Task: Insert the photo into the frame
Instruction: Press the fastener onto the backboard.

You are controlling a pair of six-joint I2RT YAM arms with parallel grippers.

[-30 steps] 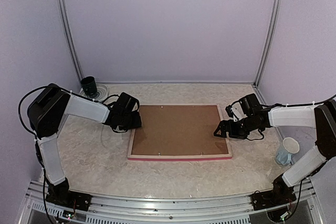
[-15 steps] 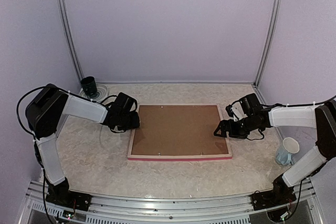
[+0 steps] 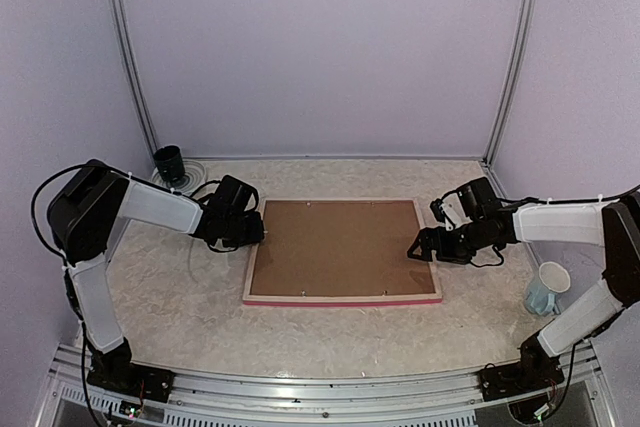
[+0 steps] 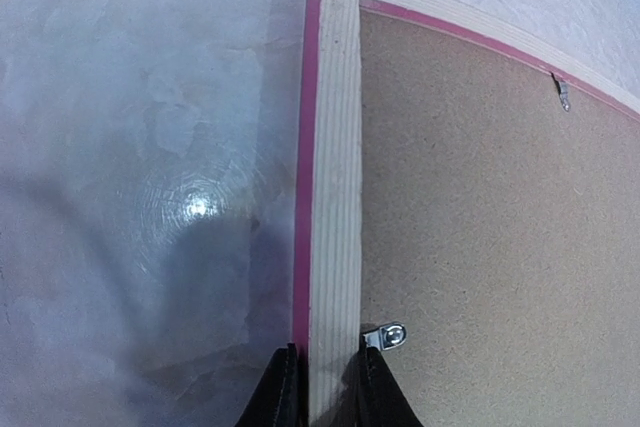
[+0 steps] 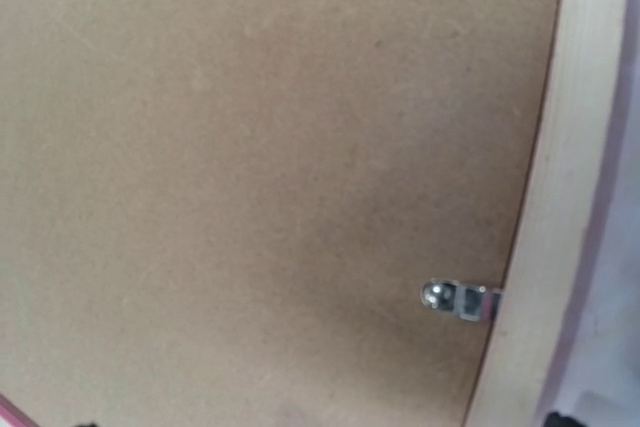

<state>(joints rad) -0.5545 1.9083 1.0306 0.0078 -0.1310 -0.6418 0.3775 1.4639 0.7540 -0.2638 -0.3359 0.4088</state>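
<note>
Left tool (image 4: pixel 328 392) pinches the rail of the face-down pink-edged pale-wood rectangular picture frame (image 4: pixel 335 147). The right tool (image 3: pixel 425 247) is spread just above its brown fibreboard backing (image 5: pixel 250 147). Photo unseen. Seemingly opening the back; next, turn metal clips (image 5: pixel 460 299).

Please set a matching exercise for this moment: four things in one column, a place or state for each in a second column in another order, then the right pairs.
Things:
1. frame
2. black cup
3. pale mug
4. left gripper

Places or states:
A. far left corner
B. fingers astride a wooden rail
C. lying face down in the middle
D. right edge

Pairs: 1-C, 2-A, 3-D, 4-B
</note>
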